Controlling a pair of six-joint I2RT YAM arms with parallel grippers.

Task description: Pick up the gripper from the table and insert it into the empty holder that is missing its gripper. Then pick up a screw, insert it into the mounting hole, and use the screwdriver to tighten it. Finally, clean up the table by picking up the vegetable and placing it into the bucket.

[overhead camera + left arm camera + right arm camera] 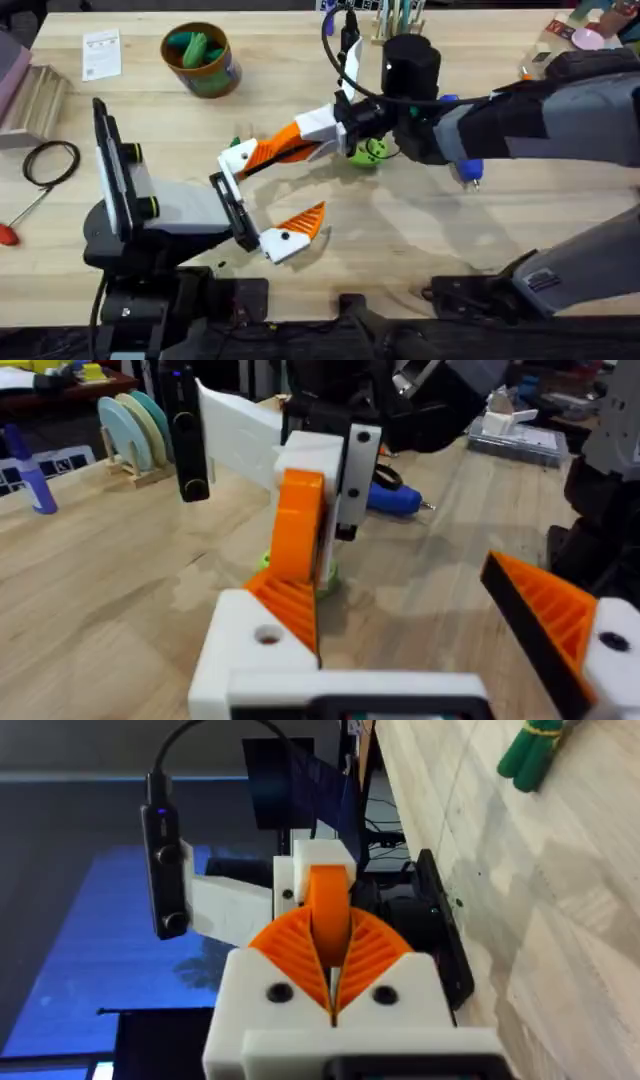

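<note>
The right end effector (330,975) is seen clamped on the gripper (330,910), its two orange ribbed pads pressed against the wedge's sides. The wedge is held up against the empty holder (315,855), a white block at the far finger of the left end effector (265,195); whether it is fully seated cannot be told. The left end effector's fingers are spread wide apart above the desk (420,240). Just beside the meeting point, the vegetable (530,755) is found lying on the desk. The screwdriver (465,168) is laid on the desk under the right arm, near a bright-green disc (368,152). The bucket (200,60) is placed well apart, at the far left side of the desk.
</note>
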